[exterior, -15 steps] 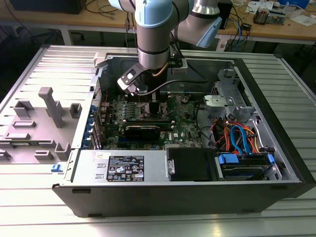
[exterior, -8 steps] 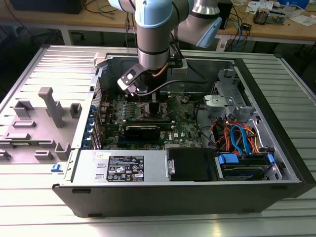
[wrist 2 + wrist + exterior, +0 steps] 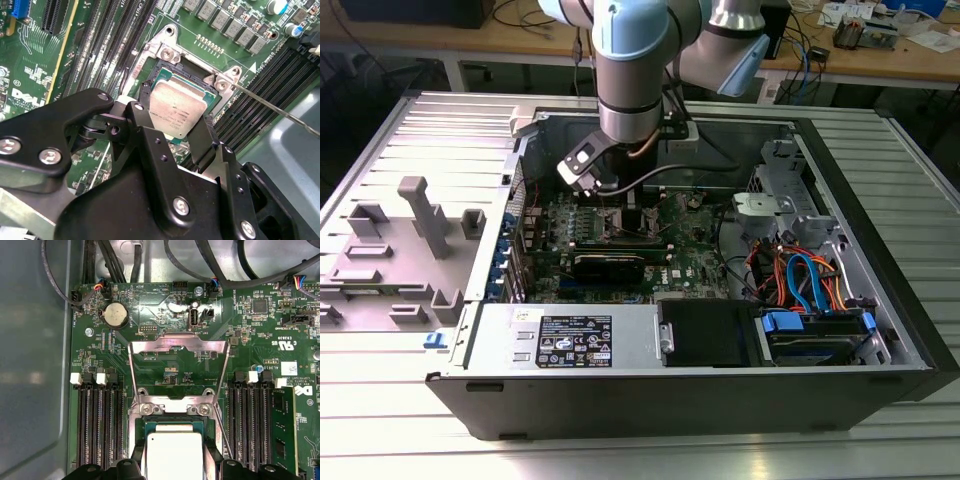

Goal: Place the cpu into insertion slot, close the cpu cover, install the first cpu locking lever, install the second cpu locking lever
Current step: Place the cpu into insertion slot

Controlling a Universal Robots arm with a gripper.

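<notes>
Exterior view shows the arm [image 3: 630, 70] reaching straight down into the case [image 3: 720, 390], gripper [image 3: 176, 109] pinching the chip [image 3: 178, 102] at the socket [image 3: 187, 75].

dull silver metal cpu [image 3: 176, 112]; shiny bare metal cpu cover [image 3: 176, 343].

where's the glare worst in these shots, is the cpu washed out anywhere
first wrist view: the cpu top is blown out near white; second wrist view: it reads even grey, with a pale sheen on the case panel; exterior view: strong light washes the table slats, the case interior darker
</notes>
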